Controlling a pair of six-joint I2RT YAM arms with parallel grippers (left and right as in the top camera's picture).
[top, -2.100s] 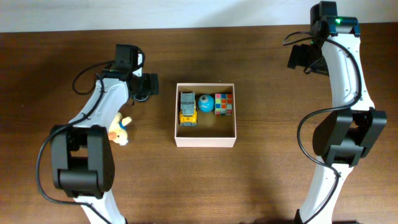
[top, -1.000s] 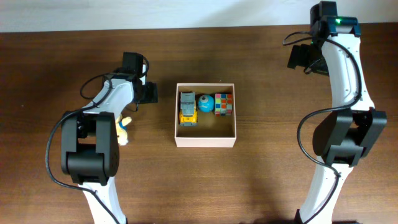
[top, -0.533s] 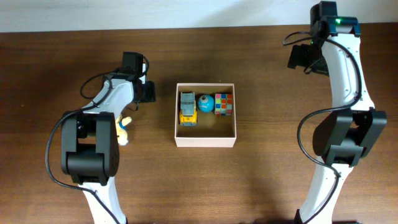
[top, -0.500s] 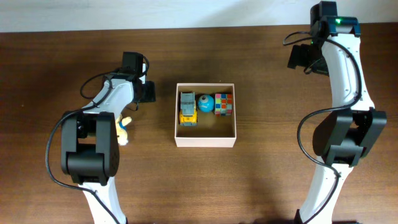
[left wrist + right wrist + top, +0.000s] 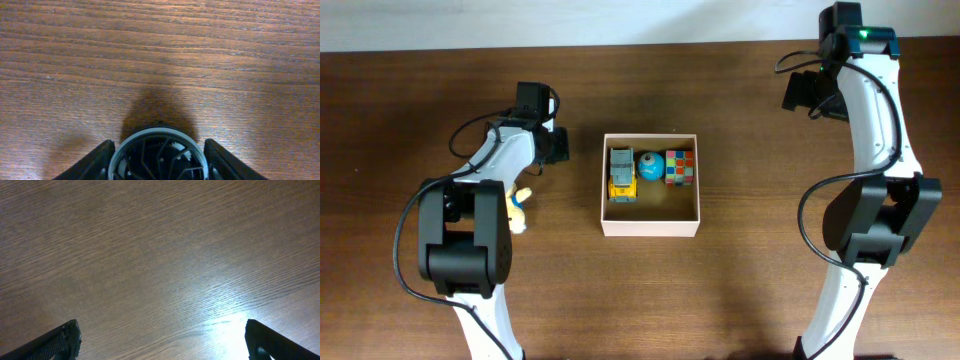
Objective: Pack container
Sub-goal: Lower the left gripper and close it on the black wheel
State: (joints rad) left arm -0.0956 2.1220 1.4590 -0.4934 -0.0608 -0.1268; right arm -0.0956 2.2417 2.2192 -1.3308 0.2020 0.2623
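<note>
A: Container [image 5: 651, 226] location?
B: Tabletop [image 5: 750, 290] centre, between both arms; three toys inside.
A: Jaws?
B: Left gripper [image 5: 157, 176] half open and closing, right gripper [image 5: 162, 350] spread; both empty.

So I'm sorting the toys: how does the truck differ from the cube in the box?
The toy truck is yellow and grey and elongated; the cube is square with multicolored tiles. The truck sits at the container's left, the cube at its right. Both lie along the far wall.
</note>
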